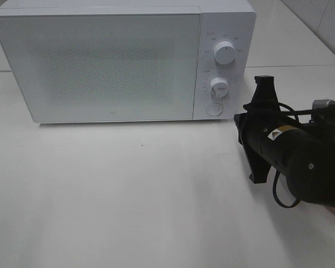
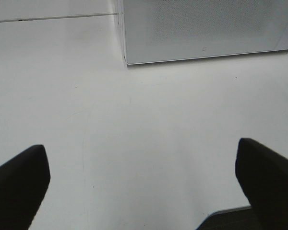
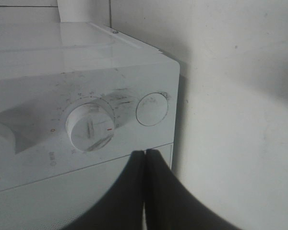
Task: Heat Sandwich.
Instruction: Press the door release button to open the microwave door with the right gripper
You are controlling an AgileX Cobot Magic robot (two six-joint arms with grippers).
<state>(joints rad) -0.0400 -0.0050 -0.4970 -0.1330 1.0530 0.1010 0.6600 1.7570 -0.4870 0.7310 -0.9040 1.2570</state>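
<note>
The sandwich is out of view in all three views. The white microwave point(image 1: 100, 61) stands at the back of the table with its door closed. My right gripper point(image 1: 264, 81) is shut and empty, just right of the microwave's control panel. In the right wrist view its closed fingertips point(image 3: 145, 153) sit just below the lower knob point(image 3: 90, 127) and the round button point(image 3: 151, 109). My left gripper point(image 2: 140, 145) is open and empty over bare table in front of the microwave's left corner point(image 2: 126, 60). It does not show in the exterior view.
The control panel has an upper knob point(image 1: 224, 53), a lower knob point(image 1: 218, 86) and a round button point(image 1: 214, 109). The white table point(image 1: 128, 190) spreads in front of the microwave. A second table surface point(image 1: 290, 39) lies behind on the right.
</note>
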